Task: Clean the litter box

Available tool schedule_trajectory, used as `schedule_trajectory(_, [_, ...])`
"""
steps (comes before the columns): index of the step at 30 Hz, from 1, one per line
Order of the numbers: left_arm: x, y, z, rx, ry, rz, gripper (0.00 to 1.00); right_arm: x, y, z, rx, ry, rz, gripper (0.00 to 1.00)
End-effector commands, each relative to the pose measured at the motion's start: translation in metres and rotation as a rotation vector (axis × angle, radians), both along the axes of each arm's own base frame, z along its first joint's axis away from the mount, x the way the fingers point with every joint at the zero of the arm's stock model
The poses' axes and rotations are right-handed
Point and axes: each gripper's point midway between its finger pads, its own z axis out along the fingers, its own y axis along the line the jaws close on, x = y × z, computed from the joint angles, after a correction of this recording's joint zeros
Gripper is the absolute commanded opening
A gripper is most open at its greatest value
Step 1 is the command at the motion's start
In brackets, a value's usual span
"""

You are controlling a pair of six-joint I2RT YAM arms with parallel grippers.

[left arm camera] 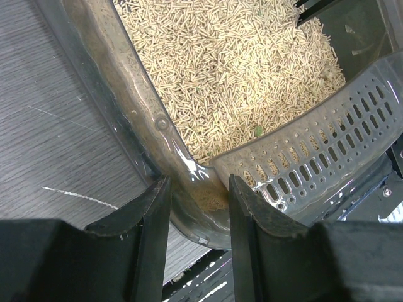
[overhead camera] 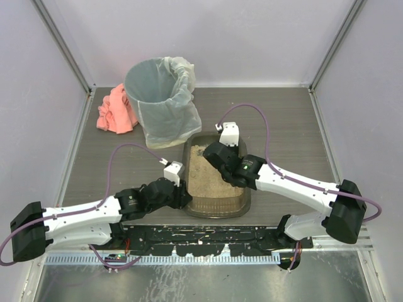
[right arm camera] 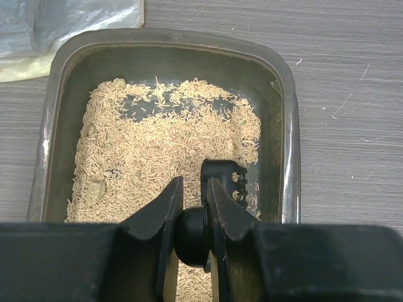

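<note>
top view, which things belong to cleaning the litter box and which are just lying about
For the job: litter box, held at its rim by left tool; slotted scoop, in right tool; lined grey bin.
Lying about: pink cloth beside the bin.

Beige litter [right arm camera: 157, 145] is being shown in brown-grey litter box [right arm camera: 170, 38]; scoop [right arm camera: 223, 179] black, cloth [overhead camera: 116, 113] pink, bin [overhead camera: 148, 78] grey.
</note>
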Motion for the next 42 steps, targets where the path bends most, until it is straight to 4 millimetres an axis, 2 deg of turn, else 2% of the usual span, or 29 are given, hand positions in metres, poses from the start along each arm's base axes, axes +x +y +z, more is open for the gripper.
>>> schedule_trajectory(1, [-0.007,-0.029,0.016,-0.094,-0.009,-0.08,0.36,-0.014,0.068,0.008,0.391,0.078,0.066,0.01])
schedule_trajectory(11, [-0.009,-0.035,0.014,-0.088,-0.007,-0.094,0.35,-0.016,0.068,0.024,0.496,0.031,0.073,0.01])
schedule_trajectory(19, [-0.01,-0.039,0.014,-0.085,-0.007,-0.099,0.35,-0.02,0.058,0.023,0.542,0.015,0.055,0.01])
schedule_trajectory(34, [-0.012,-0.039,0.014,-0.074,-0.012,-0.108,0.34,-0.036,0.013,-0.017,0.623,0.025,-0.03,0.01])
schedule_trajectory(42, [-0.011,-0.044,0.012,-0.067,-0.006,-0.12,0.34,-0.043,-0.001,-0.051,0.638,0.062,-0.098,0.01])
